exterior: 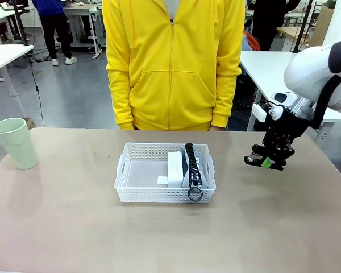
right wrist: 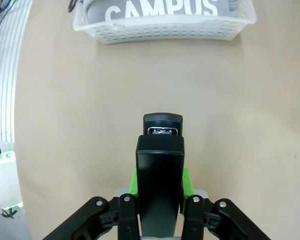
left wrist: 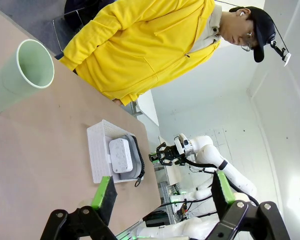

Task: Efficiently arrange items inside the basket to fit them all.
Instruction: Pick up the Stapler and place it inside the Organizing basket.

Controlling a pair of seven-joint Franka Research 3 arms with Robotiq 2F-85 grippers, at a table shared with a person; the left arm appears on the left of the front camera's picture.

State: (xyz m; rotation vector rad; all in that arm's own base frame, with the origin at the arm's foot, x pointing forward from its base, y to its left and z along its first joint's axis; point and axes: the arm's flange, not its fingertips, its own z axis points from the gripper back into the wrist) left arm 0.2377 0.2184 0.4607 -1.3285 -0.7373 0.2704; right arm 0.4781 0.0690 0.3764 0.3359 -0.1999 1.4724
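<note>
The white basket [exterior: 153, 195] sits mid-table. Inside it a white box [exterior: 175, 165] lies beside a grey pouch [exterior: 194, 170] with a black zipper, both in the right half. Right of the basket, above the table, my right gripper [exterior: 265, 162] is shut on a small black stapler [right wrist: 160, 150], clamped between the green pads. In the right wrist view the basket [right wrist: 165, 31] and the pouch [right wrist: 160, 10] lie ahead. A pale green cup [exterior: 16, 142] stands upright at the far left. My left gripper [left wrist: 162, 192] is open with nothing in it, looking over the cup [left wrist: 20, 75] and basket [left wrist: 96, 150].
A person in a yellow jacket [exterior: 173, 62] stands at the far edge behind the basket. The basket's left half holds a small white slip [exterior: 162, 180]. Bare tabletop lies between the cup and the basket and along the near edge.
</note>
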